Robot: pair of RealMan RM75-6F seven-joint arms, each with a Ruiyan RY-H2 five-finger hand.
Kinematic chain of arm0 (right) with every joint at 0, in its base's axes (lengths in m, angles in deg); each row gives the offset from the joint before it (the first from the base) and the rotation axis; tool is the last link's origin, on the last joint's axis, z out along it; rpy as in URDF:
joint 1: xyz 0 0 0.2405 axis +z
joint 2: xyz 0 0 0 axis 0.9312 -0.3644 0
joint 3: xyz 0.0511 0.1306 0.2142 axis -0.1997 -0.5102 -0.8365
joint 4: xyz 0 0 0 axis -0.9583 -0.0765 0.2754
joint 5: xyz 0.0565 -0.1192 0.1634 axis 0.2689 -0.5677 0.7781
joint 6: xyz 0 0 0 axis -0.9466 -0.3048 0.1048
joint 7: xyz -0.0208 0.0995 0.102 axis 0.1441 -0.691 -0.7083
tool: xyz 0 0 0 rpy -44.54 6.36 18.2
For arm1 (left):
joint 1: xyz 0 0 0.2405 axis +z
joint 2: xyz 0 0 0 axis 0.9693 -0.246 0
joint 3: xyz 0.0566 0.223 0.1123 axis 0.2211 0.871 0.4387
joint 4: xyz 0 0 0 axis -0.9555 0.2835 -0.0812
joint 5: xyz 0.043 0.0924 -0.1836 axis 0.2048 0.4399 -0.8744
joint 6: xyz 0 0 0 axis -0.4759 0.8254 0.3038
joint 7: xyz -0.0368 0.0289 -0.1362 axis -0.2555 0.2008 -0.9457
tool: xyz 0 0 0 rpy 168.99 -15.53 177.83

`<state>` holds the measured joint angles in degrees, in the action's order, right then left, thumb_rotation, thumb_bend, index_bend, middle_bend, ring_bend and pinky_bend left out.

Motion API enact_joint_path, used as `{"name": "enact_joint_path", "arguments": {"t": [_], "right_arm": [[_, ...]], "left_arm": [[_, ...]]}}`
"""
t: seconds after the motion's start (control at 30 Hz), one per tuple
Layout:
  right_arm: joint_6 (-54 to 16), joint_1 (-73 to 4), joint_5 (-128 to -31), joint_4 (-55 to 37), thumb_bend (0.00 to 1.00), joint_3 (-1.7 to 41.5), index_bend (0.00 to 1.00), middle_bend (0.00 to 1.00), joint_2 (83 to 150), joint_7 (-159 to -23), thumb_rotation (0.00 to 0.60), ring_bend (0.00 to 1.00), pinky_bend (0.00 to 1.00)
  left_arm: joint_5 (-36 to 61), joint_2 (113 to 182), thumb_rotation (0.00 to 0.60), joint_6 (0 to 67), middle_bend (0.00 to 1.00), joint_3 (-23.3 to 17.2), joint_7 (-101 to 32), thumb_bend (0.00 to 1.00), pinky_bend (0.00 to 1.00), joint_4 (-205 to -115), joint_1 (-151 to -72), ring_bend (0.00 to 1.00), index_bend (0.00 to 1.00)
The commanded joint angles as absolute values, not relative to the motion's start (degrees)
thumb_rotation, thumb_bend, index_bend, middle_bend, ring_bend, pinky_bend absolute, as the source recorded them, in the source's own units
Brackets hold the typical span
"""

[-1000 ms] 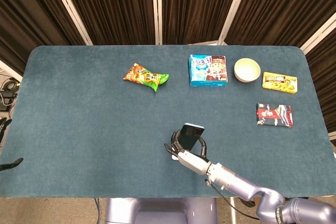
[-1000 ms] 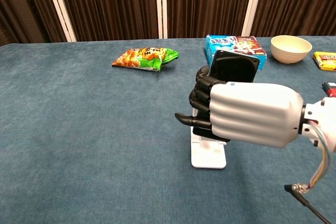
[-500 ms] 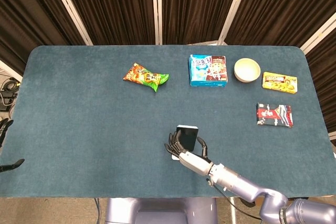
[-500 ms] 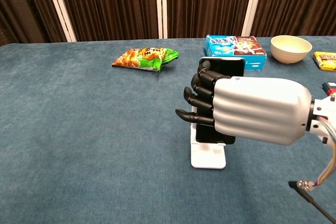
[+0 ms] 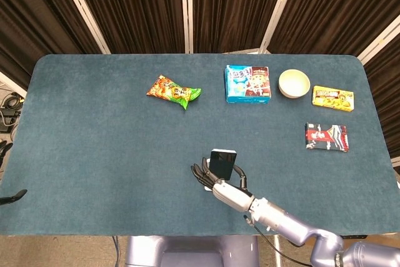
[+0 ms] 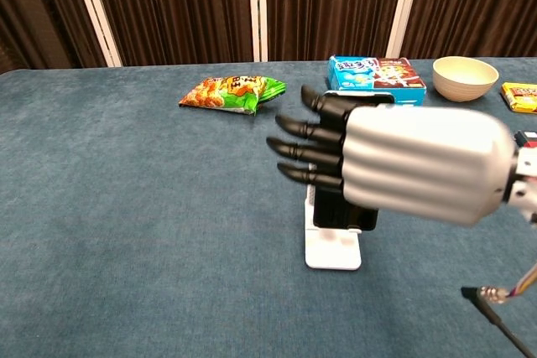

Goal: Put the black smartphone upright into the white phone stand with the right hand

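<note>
The black smartphone (image 5: 222, 164) stands upright in the white phone stand (image 6: 334, 252) near the table's front edge, right of centre. In the chest view only its top edge and lower part (image 6: 340, 215) show behind my right hand (image 6: 394, 161). That hand (image 5: 219, 186) is just in front of the phone, with its dark fingers (image 6: 302, 144) stretched out straight to the left and apart, gripping nothing. Whether the palm still touches the phone's face is hidden. Only dark tips of my left hand (image 5: 11, 197) show at the far left edge of the head view.
Along the back of the blue-covered table (image 5: 94, 154) lie a green and orange snack bag (image 5: 174, 90), a blue box (image 5: 247, 84), a cream bowl (image 5: 294, 83) and a yellow box (image 5: 333, 98). A red and black packet (image 5: 325, 137) lies at the right.
My right hand rose a little as its fingers uncurled from around the phone and straightened out. The phone now stands by itself.
</note>
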<state>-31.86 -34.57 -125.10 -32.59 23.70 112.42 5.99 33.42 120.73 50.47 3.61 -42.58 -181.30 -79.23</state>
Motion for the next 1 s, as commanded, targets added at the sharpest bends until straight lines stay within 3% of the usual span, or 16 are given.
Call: {"name": "enact_joint_path", "arguments": {"t": [0.03, 0.1, 0.23, 0.33, 0.5, 0.6, 0.77, 1.0], "right_arm": [[-29.3, -35.0, -126.0, -34.5, 0.48, 23.2, 0.00, 0.10, 109.8, 2.6, 0.600, 0.08, 0.21], [-26.6, -34.6, -128.1, -34.4, 0.48, 23.3, 0.00, 0.11, 107.9, -2.5, 0.600, 0.09, 0.21], [-14.0, -34.8, -132.8, -29.4, 0.47, 23.6, 0.00, 0.11, 103.5, -22.1, 0.600, 0.10, 0.21], [-7.1, -36.2, -131.2, -24.6, 0.41, 23.4, 0.00, 0.10, 102.5, -34.5, 0.600, 0.12, 0.20], [-2.1, -39.6, -123.4, -21.8, 0.11, 22.5, 0.00, 0.08, 101.7, -49.0, 0.600, 0.11, 0.17], [-0.8, -41.6, -118.9, -21.8, 0.00, 22.3, 0.00, 0.05, 101.3, -55.4, 0.600, 0.09, 0.13], [-0.2, -45.9, -111.0, -24.6, 0.00, 23.1, 0.00, 0.00, 100.1, -65.2, 0.600, 0.00, 0.00], [1.8, -55.9, -99.8, -36.2, 0.00, 27.5, 0.00, 0.00, 98.0, -75.3, 0.600, 0.00, 0.00]], "left_arm": [[33.5, 120.6, 0.600, 50.5, 0.00, 3.6, -42.9, 0.00, 0.00, -181.2, -79.2, 0.00, 0.00], [33.5, 120.6, 0.600, 50.6, 0.00, 3.6, -43.0, 0.00, 0.00, -181.2, -79.1, 0.00, 0.00], [34.1, 120.6, 0.600, 51.0, 0.00, 3.8, -42.9, 0.00, 0.00, -181.4, -79.0, 0.00, 0.00], [34.6, 120.7, 0.600, 51.5, 0.00, 3.9, -42.4, 0.00, 0.00, -181.7, -78.9, 0.00, 0.00], [35.7, 120.8, 0.600, 52.6, 0.00, 4.2, -41.8, 0.00, 0.00, -182.2, -78.5, 0.00, 0.00], [36.3, 120.9, 0.600, 53.3, 0.00, 4.4, -41.6, 0.00, 0.00, -182.4, -78.3, 0.00, 0.00], [37.3, 121.0, 0.600, 54.5, 0.00, 4.7, -41.4, 0.00, 0.00, -182.5, -77.8, 0.00, 0.00], [38.7, 121.1, 0.600, 56.7, 0.00, 4.8, -41.7, 0.00, 0.00, -182.2, -76.9, 0.00, 0.00]]}}
